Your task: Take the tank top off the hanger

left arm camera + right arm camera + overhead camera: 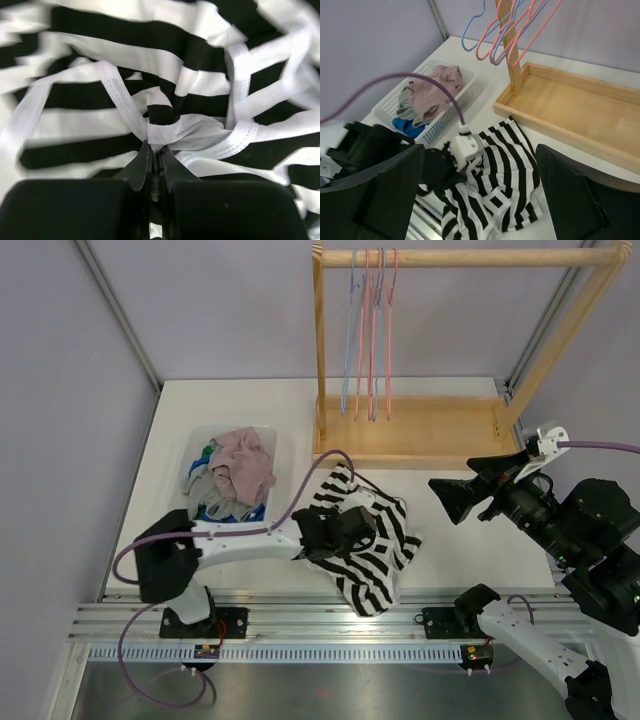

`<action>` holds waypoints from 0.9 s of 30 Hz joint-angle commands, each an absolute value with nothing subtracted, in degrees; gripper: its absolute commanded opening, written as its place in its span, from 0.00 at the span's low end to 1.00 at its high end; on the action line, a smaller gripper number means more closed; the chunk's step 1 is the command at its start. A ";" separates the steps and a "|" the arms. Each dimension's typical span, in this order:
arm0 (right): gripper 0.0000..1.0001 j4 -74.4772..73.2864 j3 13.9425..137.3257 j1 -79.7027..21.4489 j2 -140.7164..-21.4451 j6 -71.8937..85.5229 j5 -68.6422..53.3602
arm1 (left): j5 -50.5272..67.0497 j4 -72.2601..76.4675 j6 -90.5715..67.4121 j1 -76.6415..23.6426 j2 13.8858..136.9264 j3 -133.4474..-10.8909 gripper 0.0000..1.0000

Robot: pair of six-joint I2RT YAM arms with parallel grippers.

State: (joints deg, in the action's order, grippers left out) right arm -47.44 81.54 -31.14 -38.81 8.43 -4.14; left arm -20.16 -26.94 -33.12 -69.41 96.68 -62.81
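The black-and-white striped tank top [378, 552] lies crumpled on the white table, in front of the wooden rack. My left gripper [360, 522] is moving just above its upper part. In the left wrist view the gripper [156, 146] is shut on a bunch of the top's white strap edging [170, 131]. No hanger shows in the garment. My right gripper [462, 483] hangs open and empty above the table, to the right of the top. In the right wrist view its wide-apart fingers [385, 195] frame the tank top [512, 165] below.
Blue and pink hangers [370, 330] hang from the rail of the wooden rack [420, 435] at the back. A white basket [228, 429] of clothes stands left of the top. The table's front rail lies just below the garment.
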 commanded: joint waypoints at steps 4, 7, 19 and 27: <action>0.99 -44.91 81.21 -31.38 -37.71 8.26 -4.48 | -40.33 -40.33 -34.10 -68.91 75.86 -68.45 0.00; 0.99 -44.83 81.21 -31.38 -37.62 8.26 -4.48 | -45.34 -46.92 -33.58 -67.77 70.77 -71.88 0.00; 1.00 -44.21 82.09 -31.38 -37.70 8.17 -5.01 | -54.40 -63.62 -26.98 -52.58 64.25 -91.31 0.00; 0.99 -42.54 82.79 -31.38 -39.11 8.17 -6.41 | -37.29 -55.91 -18.46 -25.16 66.43 -89.04 0.00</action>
State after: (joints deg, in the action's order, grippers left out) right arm -46.00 81.36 -31.14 -37.91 8.40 -4.29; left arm -44.88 -60.77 -22.76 -31.81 64.71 -89.41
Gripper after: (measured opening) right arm 0.993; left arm 0.027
